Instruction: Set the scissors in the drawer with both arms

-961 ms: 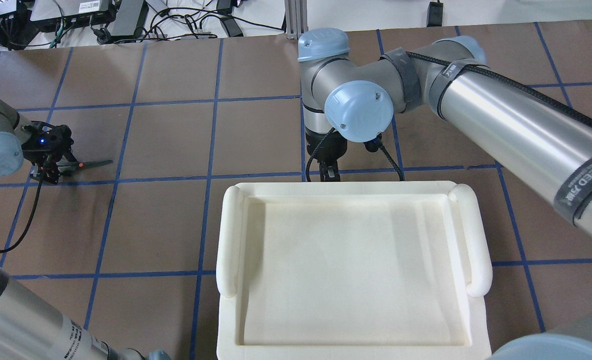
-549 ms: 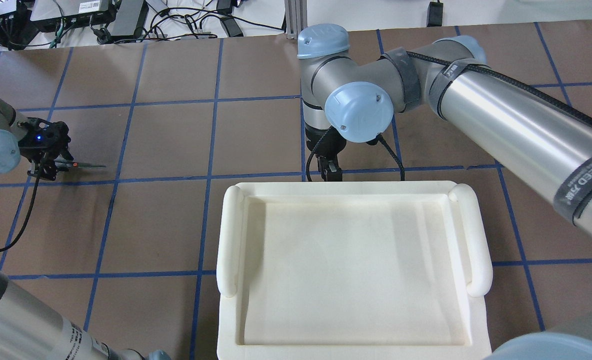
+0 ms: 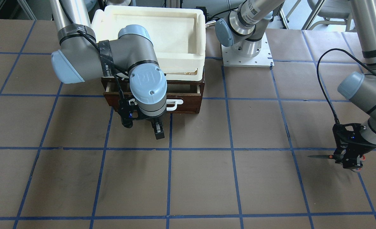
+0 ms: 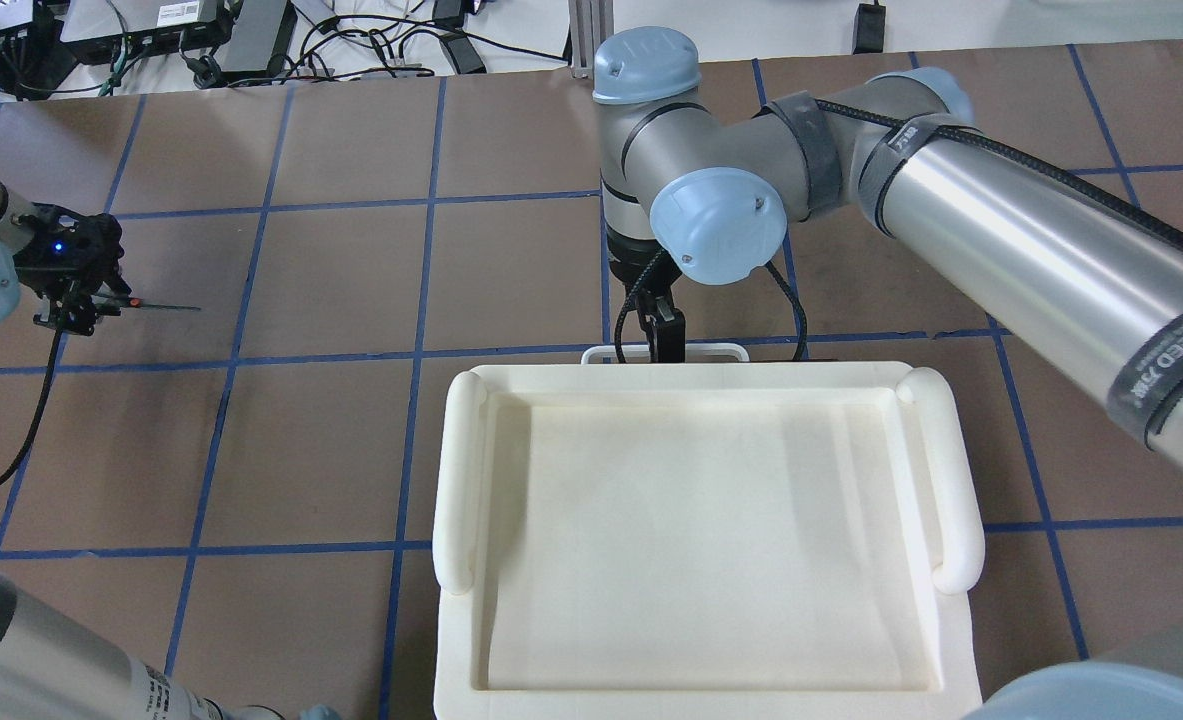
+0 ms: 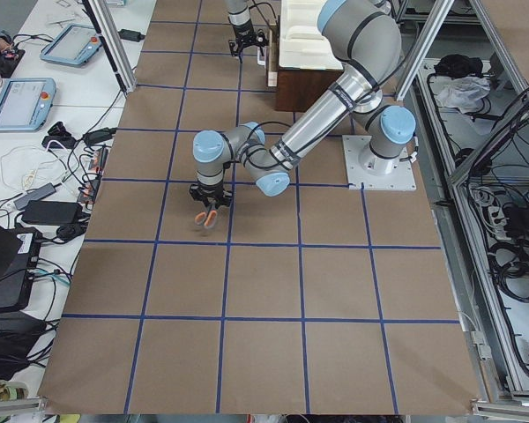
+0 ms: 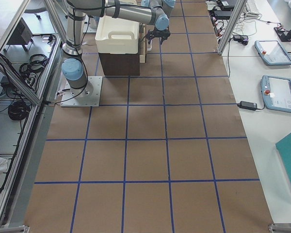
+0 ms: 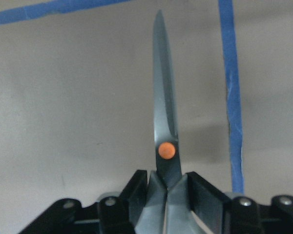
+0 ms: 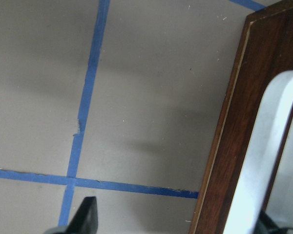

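Right jaws: spread on either side of the drawer's white handle [image 4: 711,351], clenched on nothing.
Left jaws: clenched on the scissors [image 7: 164,112] just behind the orange pivot. The blades are closed and point out level above the counter [image 3: 207,178], well apart from the drawer [image 3: 188,103].
Drawer: it sits under the foam tray [image 4: 456,470]. I judge it barely out.
Step in hand: opening the drawer with my right arm [image 4: 1001,250].
Doing it well: I pull straight along the runners, without twisting the bar, until the gap fits the scissors. My left arm [image 3: 365,95] is lifting the scissors.
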You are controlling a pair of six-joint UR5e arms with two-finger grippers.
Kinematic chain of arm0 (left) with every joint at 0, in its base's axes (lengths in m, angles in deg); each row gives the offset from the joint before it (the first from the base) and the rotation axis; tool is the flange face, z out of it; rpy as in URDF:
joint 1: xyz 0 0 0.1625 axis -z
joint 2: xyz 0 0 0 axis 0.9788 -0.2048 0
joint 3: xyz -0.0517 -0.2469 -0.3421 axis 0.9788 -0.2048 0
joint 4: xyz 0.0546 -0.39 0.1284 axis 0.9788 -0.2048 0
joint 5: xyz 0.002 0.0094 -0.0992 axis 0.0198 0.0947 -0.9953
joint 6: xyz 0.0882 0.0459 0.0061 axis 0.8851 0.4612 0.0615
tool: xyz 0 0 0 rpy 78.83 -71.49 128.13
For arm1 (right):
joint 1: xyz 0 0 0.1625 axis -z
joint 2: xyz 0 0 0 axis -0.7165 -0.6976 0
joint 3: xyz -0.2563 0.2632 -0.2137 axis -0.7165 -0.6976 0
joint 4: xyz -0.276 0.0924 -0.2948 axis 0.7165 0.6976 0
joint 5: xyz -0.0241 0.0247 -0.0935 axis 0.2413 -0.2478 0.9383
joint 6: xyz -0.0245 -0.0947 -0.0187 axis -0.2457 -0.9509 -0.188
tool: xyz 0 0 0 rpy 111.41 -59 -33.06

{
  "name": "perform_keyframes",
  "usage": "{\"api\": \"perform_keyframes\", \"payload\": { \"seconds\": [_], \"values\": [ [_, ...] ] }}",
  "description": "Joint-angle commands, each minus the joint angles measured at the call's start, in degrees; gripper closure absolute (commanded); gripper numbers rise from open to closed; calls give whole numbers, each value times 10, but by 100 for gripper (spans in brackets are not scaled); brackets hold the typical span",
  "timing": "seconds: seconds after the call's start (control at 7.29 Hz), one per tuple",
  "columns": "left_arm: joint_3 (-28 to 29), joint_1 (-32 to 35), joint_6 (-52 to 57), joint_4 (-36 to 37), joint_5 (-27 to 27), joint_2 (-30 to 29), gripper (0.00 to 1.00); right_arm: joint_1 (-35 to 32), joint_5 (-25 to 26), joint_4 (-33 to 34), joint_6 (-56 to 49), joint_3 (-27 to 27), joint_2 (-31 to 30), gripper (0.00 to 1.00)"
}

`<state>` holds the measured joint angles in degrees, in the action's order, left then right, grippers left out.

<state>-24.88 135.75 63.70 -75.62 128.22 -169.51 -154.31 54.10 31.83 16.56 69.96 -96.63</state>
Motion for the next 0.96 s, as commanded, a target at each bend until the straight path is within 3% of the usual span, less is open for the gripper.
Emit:
{"api": "perform_keyframes", "payload": {
  "seconds": [0.0, 0.41, 0.69, 0.82],
  "values": [
    [2, 24, -5, -48, 0, 47, 100, 3, 3, 14, 0, -1, 1, 0],
    [9, 62, -11, -122, 3, 110, 100, 7, 3, 53, 0, -3, 10, 0],
    [12, 69, -21, -139, 9, 115, 100, 10, 5, 60, 0, -25, 18, 0],
    [14, 68, -12, -123, 12, 104, 79, 10, 5, 60, 0, -37, 27, 0]
  ]
}}
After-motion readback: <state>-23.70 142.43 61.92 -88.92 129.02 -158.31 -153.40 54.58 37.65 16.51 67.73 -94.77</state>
